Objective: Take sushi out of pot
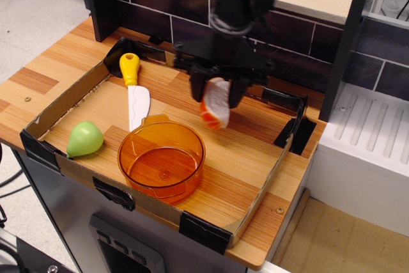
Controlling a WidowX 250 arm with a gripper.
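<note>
My black gripper (216,94) hangs over the back middle of the tray and is shut on the sushi (215,105), a white ridged piece with an orange-red rim that dangles from the fingers above the wooden floor. The orange translucent pot (162,161) stands at the front of the tray, to the lower left of the gripper, with nothing inside it.
A knife with a yellow handle (134,91) lies behind the pot. A green pear-shaped toy (84,139) sits at the front left. The cardboard tray wall (268,187) with black tape corners rings the area. A dark brick backsplash (275,30) stands behind.
</note>
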